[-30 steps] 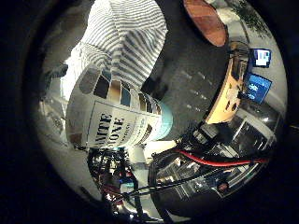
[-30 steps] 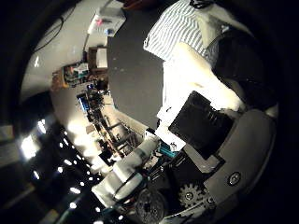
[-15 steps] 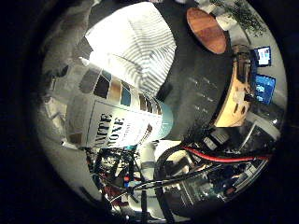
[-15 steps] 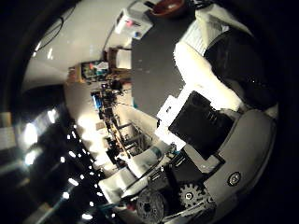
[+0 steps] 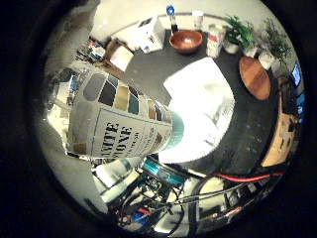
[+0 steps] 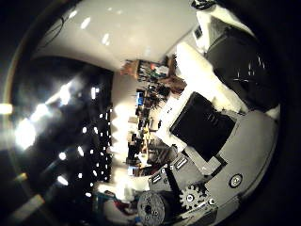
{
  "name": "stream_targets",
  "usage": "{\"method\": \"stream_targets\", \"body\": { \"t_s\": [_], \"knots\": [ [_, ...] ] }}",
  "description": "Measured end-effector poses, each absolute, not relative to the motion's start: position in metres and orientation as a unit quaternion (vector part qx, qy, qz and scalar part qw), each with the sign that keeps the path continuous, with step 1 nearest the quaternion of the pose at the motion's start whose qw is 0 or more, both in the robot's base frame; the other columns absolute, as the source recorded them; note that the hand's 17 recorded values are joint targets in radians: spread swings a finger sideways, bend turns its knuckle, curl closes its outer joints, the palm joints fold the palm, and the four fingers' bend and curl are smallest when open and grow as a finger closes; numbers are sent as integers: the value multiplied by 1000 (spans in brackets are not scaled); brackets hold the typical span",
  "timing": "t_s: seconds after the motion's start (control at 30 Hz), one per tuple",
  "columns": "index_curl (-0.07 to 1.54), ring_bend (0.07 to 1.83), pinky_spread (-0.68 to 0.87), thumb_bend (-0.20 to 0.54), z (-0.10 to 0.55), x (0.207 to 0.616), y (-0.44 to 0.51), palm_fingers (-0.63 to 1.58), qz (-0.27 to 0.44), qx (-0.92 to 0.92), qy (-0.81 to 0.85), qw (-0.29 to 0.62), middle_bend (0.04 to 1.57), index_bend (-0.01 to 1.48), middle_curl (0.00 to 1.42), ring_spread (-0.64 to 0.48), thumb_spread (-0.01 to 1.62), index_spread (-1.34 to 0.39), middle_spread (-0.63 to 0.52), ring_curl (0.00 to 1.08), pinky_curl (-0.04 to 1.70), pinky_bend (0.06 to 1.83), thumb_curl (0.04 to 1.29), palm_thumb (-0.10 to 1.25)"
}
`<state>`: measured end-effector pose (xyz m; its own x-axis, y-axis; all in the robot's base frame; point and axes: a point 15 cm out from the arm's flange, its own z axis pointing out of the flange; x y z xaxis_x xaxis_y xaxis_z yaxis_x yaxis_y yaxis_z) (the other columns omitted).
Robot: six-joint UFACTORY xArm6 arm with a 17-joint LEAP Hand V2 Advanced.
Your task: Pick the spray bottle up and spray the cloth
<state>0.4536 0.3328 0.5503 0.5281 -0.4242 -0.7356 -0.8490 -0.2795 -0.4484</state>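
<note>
Spray bottle (image 5: 124,124): held close against palm, hand (image 6: 211,136) curled round body. Rigid plastic, smooth label, prob slippery; light-ish. Grip mid-body, trigger reachable. Cloth (image 5: 200,111): soft, white, flat on counter (image 5: 148,74) below hand.

The spray bottle (image 5: 124,126) fills the view close to the palm, its head and nozzle out of sight. The cloth (image 5: 200,114) is glared white, its pattern unreadable. The hand (image 6: 211,141) blocks the thumb-side view, its fingertips cut off.
</note>
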Motion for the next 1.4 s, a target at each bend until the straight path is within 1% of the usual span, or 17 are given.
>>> {"method": "stream_targets", "body": {
  "t_s": [0.1,0.33,0.57,0.73,1.03,1.17,1.4],
  "knots": [
    [736,1444,-211,-14,560,458,344,1165,241,-754,394,467,1380,1208,653,-173,1018,-201,-97,644,1469,972,751,921],
    [733,1445,-213,-14,543,470,367,1164,260,-720,360,534,1380,1207,653,-172,1037,-201,-97,643,1476,969,742,928],
    [736,1447,-214,-14,515,463,398,1162,288,-707,337,551,1377,1203,650,-172,1042,-194,-97,642,1480,975,738,927],
    [735,1447,-206,-14,489,456,424,1163,309,-703,320,555,1378,1197,648,-172,1037,-192,-97,642,1482,975,737,923],
    [737,1447,-193,-14,426,442,467,1163,355,-700,318,532,1379,1195,646,-172,1034,-192,-97,641,1484,975,738,923],
    [738,1447,-189,-13,409,450,475,1163,370,-681,336,536,1380,1194,645,-172,1033,-192,-96,641,1484,975,744,928],
    [739,1448,-182,-13,364,451,489,1162,389,-679,351,514,1381,1194,645,-172,1041,-193,-96,641,1487,974,747,932]
  ]
}}
